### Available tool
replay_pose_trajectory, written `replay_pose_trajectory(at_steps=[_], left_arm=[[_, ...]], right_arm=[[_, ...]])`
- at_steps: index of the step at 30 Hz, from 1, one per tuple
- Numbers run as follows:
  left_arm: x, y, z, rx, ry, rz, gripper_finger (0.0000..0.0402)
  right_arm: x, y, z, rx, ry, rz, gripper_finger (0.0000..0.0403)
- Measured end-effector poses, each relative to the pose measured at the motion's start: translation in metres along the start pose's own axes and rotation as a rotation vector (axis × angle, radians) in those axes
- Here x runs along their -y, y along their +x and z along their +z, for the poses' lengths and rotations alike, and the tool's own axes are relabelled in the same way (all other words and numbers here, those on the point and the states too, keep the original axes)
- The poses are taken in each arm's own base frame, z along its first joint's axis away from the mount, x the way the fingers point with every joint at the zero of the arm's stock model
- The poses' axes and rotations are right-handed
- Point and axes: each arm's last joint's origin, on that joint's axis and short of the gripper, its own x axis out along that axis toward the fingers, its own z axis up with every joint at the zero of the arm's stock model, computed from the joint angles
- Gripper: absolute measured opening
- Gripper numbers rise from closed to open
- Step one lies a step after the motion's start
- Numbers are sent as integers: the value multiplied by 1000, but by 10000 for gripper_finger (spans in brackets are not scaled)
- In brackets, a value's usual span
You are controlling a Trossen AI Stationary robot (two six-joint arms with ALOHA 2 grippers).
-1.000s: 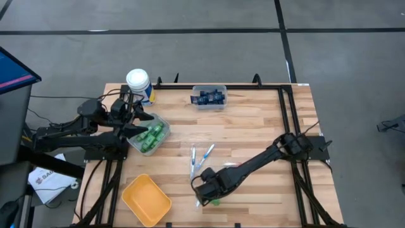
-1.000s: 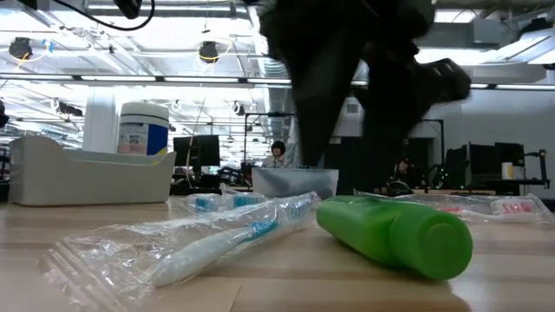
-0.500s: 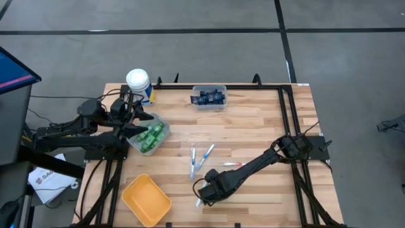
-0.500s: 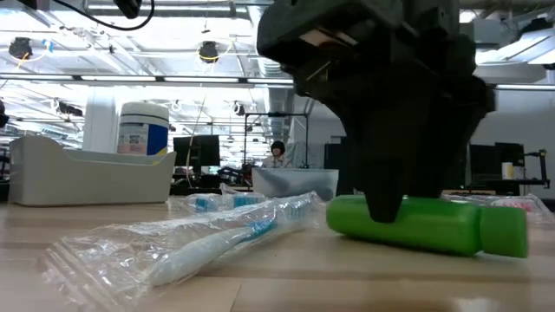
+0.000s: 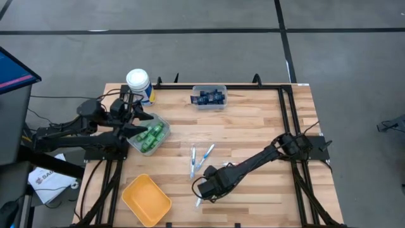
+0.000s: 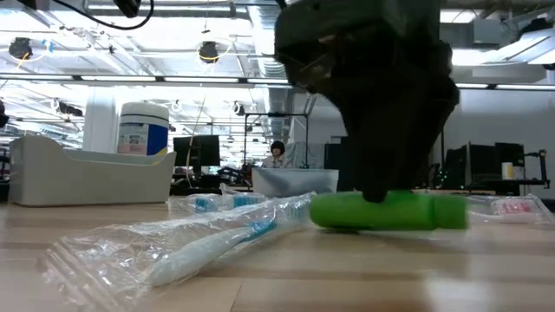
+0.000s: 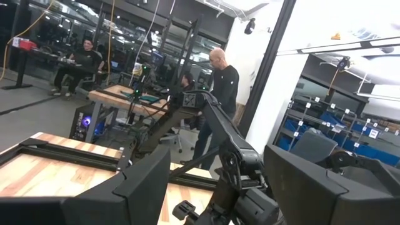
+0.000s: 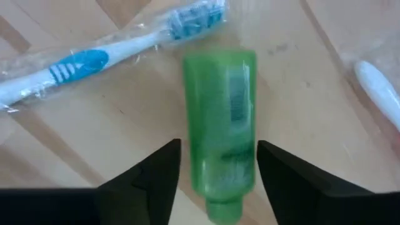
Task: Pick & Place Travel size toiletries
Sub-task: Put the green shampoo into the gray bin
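Observation:
A small green bottle (image 6: 386,211) lies on its side on the wooden table near the front edge. My right gripper (image 8: 219,178) points down over it, one finger on each side of its body (image 8: 219,125). In the high view the gripper (image 5: 209,188) hides the bottle. A bagged white-blue toothbrush (image 6: 217,243) lies beside it. Two more toothbrushes (image 5: 193,159) and a red-and-white one (image 5: 231,164) lie just beyond. My left gripper (image 5: 142,126) hangs open at the table's left, above a clear bin (image 5: 149,136) of green bottles. My right gripper has the green bottle's two long sides (image 8: 190,162) between its two fingers, about midway along the body. The fingers come from above, pointing down, and lie across the bottle. The bottle lies level, and its underside seems to rest on the table.
A clear bin (image 5: 209,96) of dark navy tubes stands at the far edge. A white canister (image 5: 139,82) stands at the far left corner and a yellow bin (image 5: 147,199) at the near left. Bare wood stretches across the table's right half.
My right gripper has come down onto the green bottle and rolled about the line it points along. The bottle has swung round on the table: it slanted toward the near edge before and now lies side-on to the low view, a little farther back.

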Motion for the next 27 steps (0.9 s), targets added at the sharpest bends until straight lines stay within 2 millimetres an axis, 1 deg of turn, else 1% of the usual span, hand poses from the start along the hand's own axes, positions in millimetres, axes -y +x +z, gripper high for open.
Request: replay_pose_trajectory(at_steps=[3, 6, 10, 16, 27], left_arm=[[1, -2, 1, 9, 5, -4, 255], [2, -3, 2, 15, 9, -7, 255], [3, -5, 3, 23, 15, -14, 255], [3, -5, 2, 22, 17, -13, 255], [3, -5, 2, 22, 31, -8, 255]], right_arm=[[-1, -5, 0, 5, 13, 22, 228], [-1, -9, 0, 5, 13, 22, 238], [-2, -14, 1, 13, 18, 37, 234], [-4, -16, 1, 16, 71, 48, 222], [-5, -16, 2, 20, 79, 58, 233]])
